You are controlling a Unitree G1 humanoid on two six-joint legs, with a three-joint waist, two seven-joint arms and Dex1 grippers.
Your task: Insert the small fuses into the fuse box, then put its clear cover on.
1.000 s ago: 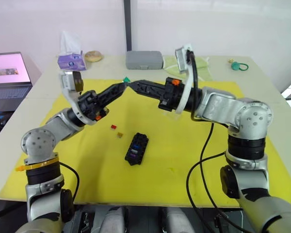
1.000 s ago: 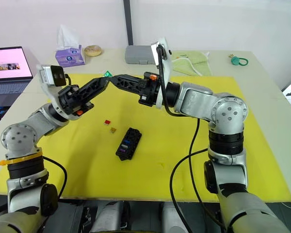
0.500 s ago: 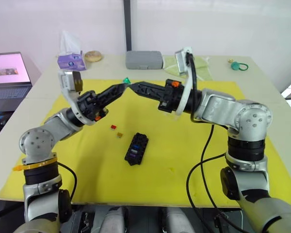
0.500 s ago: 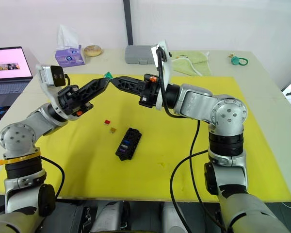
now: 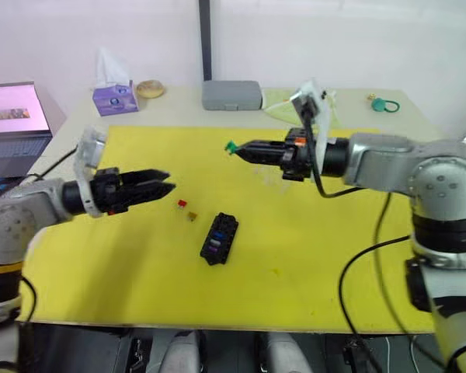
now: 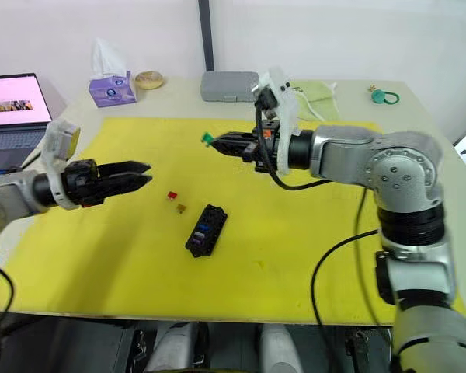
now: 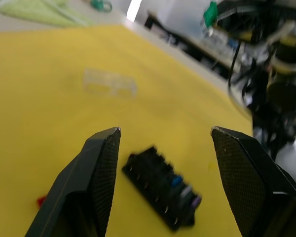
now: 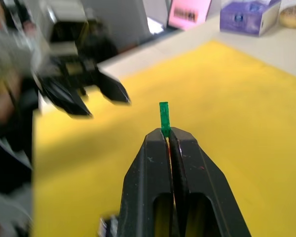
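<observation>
A yellow mat (image 5: 295, 233) is covering the pale bench (image 5: 419, 116) before a white wall. The right pincer (image 5: 234, 148) is pinching the green fuse (image 5: 230, 146) above the mat's upper centre. The left pincer (image 5: 165, 183) is hovering wide apart at left. The fuse box (image 5: 219, 238) is lying at centre, red fuse (image 5: 182, 203) and orange fuse (image 5: 192, 216) just beside; clear cover (image 7: 110, 83) well apart. A laptop (image 6: 14, 99) is glowing upper left.

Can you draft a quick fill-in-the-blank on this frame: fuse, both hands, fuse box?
1. The right hand is shut on a ____ fuse.
2. The left hand has its fingers ____ and holds nothing.
3. The red fuse lies on the ____ mat, apart from the fuse box.
4. The clear cover lies ____ the fuse box.

Missing words: green; open; yellow; apart from
</observation>
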